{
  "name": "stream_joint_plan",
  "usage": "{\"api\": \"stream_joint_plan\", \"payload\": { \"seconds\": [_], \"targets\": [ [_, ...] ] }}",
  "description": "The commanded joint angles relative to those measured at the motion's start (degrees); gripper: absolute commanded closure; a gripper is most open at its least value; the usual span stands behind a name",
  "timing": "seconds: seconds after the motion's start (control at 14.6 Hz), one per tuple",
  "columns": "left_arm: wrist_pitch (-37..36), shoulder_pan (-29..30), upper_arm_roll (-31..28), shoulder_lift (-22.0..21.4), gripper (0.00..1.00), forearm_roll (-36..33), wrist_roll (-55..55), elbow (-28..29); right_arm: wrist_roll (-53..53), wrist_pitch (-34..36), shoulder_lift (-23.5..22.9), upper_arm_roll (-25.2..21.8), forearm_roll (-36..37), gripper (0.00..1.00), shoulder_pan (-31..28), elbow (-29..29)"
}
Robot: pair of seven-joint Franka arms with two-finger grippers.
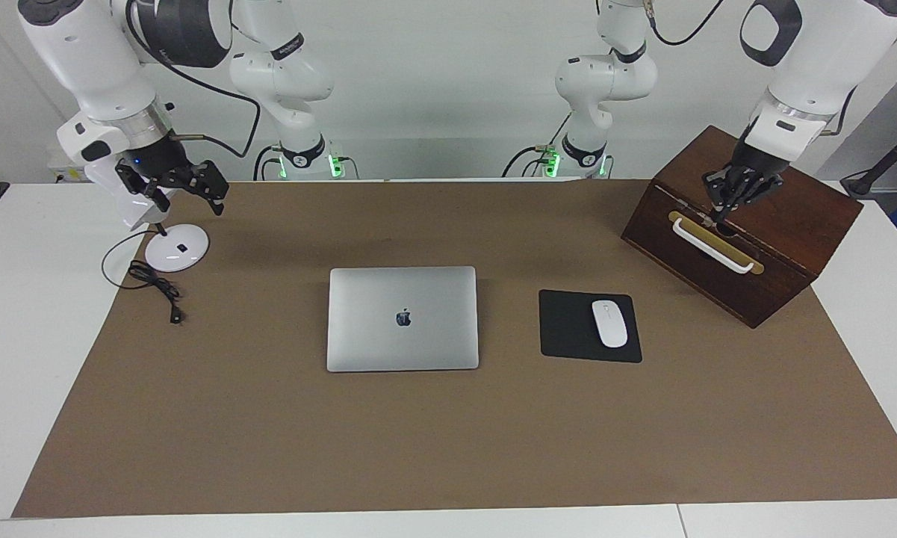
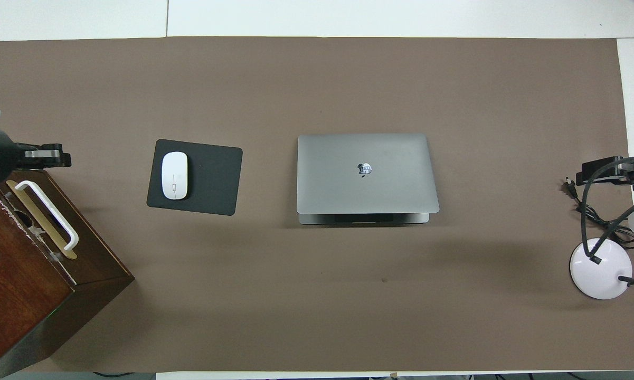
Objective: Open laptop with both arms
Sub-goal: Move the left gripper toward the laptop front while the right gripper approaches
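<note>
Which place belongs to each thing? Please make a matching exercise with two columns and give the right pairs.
1. thin silver aluminium laptop
2. white computer mouse
3. dark wooden box with a white handle

A. on the black mouse pad
B. under the left end effector
C. closed, in the middle of the brown mat

Pairs: 1-C, 2-A, 3-B

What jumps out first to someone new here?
The closed silver laptop lies mid-mat, with a white mouse on a black pad beside it toward the left arm's end. The left gripper hangs over the wooden box; the right gripper, open, is over the lamp's cord.
</note>
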State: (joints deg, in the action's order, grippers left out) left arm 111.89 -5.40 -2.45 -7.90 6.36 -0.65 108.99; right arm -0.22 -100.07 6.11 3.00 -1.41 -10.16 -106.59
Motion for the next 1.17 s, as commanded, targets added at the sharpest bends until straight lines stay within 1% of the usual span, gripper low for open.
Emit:
{"api": "stream_joint_plan", "payload": {
  "seconds": [0.0,0.21,0.41,0.62,0.69,0.89,1.1],
  "targets": [
    [9.99,-2.94,-0.45,-5.89,1.00,3.04,0.03,11.05,-1.80,-6.26,2.50,0.51,-2.46,0.00,-1.62,-6.51],
    [15.98,-7.15,-0.45,-7.04,1.00,3.14,0.03,15.19,-1.62,-10.75,3.30,0.60,-2.90,0.00,-1.18,-10.12],
    [23.52,-11.29,-0.45,-8.53,1.00,3.14,0.03,21.42,-1.54,-18.73,5.40,0.60,-7.37,0.00,-0.83,-16.62],
    [29.43,-14.45,-0.45,-9.42,1.00,3.22,0.03,26.61,-0.57,-23.75,6.02,0.60,-11.06,0.00,0.75,-19.88],
    [31.70,-15.94,-0.45,-9.33,1.00,3.22,0.12,28.20,0.13,-26.38,6.63,1.04,-12.47,0.00,1.01,-21.80],
    [40.23,-21.04,-0.54,-8.54,1.00,3.22,-0.14,33.38,5.74,-33.94,8.74,1.04,-13.62,0.00,6.36,-27.25],
    [48.84,-24.47,-0.62,-6.88,1.00,3.22,-0.50,38.13,10.49,-41.41,11.29,1.04,-13.62,0.00,12.07,-32.70]
  ]
}}
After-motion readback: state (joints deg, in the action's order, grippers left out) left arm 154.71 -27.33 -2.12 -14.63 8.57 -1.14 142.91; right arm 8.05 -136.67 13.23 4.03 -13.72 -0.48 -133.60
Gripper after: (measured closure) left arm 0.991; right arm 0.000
